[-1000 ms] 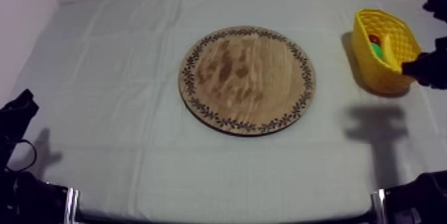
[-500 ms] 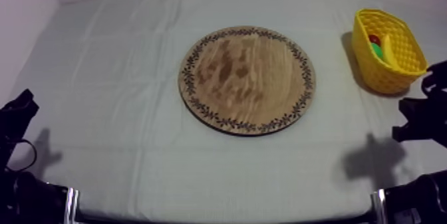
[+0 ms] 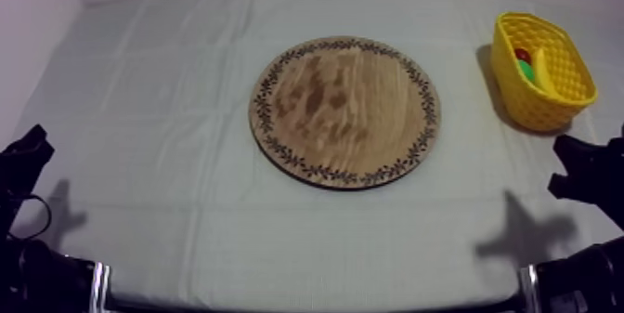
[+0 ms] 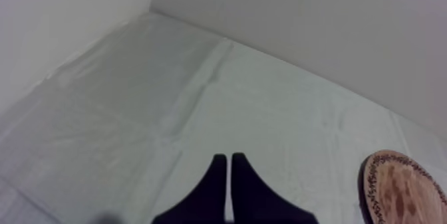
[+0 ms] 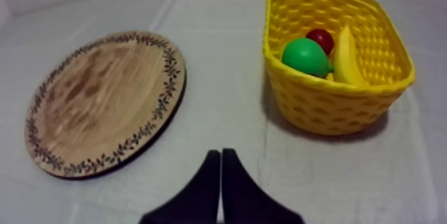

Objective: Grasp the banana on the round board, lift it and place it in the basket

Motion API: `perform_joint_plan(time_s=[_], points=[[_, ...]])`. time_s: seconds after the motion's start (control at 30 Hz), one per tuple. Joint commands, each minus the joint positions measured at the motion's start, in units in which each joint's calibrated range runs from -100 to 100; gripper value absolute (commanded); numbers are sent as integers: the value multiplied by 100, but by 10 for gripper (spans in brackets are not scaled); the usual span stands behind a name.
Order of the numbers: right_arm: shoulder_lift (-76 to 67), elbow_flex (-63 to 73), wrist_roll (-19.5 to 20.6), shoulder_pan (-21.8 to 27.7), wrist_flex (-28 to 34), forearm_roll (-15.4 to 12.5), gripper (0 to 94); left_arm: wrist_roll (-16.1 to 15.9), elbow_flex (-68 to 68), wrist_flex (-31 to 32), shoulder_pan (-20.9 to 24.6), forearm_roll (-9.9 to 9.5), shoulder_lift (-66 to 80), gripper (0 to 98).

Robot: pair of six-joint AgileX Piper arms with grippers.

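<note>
Yellow basket [image 5: 332, 107] holds banana [image 5: 346, 57], green fruit [image 5: 305, 57], small red fruit [image 5: 321, 39].

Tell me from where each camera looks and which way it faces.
Top view: above the table, looking down at a slant on the wooden board and yellow basket; left arm and right arm at the lower edges.
Left wrist view: on the left arm, facing over the cloth toward the walls, past the board's edge; left pincer shut.
Right wrist view: on the right arm, facing the board and basket with the banana inside; right pincer shut.
Shared: the board in all three; the basket in top and right wrist views.
</note>
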State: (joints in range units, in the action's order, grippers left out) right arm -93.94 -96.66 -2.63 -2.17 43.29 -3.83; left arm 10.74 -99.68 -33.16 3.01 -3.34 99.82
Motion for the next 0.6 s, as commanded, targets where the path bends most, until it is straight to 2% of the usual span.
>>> perform_joint_plan(time_s=[0.0,0.07,0.23,0.33,0.57], points=[[-72,-19,180,-37,-59,67,3,2,1,1,-1,0,0,1],[-123,-53,36,-91,-84,119,3,2,1,1,-1,0,0,1],[-171,-224,-707,-312,-341,221,2,3,1,1,-1,0,0,1],[-178,-263,-1005,-426,-407,236,2,3,1,1,-1,0,0,1],[-181,-287,-973,-545,-444,235,2,3,1,1,-1,0,0,1]])
